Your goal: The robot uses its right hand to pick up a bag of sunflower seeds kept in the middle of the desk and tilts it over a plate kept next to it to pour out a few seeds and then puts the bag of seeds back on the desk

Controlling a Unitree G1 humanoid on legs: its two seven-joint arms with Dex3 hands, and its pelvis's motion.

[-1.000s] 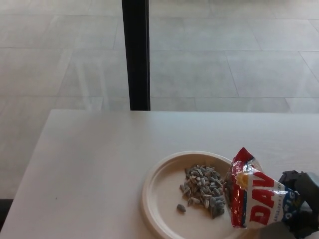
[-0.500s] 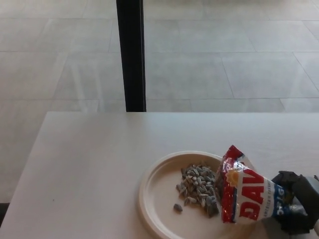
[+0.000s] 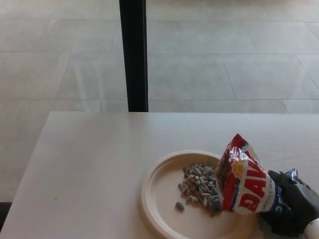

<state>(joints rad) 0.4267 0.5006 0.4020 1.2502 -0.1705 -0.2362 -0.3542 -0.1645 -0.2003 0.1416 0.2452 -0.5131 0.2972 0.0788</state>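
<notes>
1 bag of seeds (image 3: 242, 181) sat pinched in my right hand (image 3: 290, 203), tilted toward 9 o'clock over the plate (image 3: 159, 191) and its seed pile (image 3: 200, 188).

You can't see the near rim of the plate (image 3: 149, 199); the picture's bottom edge cuts it off. The bag (image 3: 244, 185) covers the plate's right side and part of the seeds (image 3: 199, 185). Your right hand (image 3: 291, 206) is cropped at the lower right corner, and the bag's tail end is buried in its grip. The bag's lettering is only partly readable. The desk (image 3: 99, 164) runs off the right and the bottom.
</notes>
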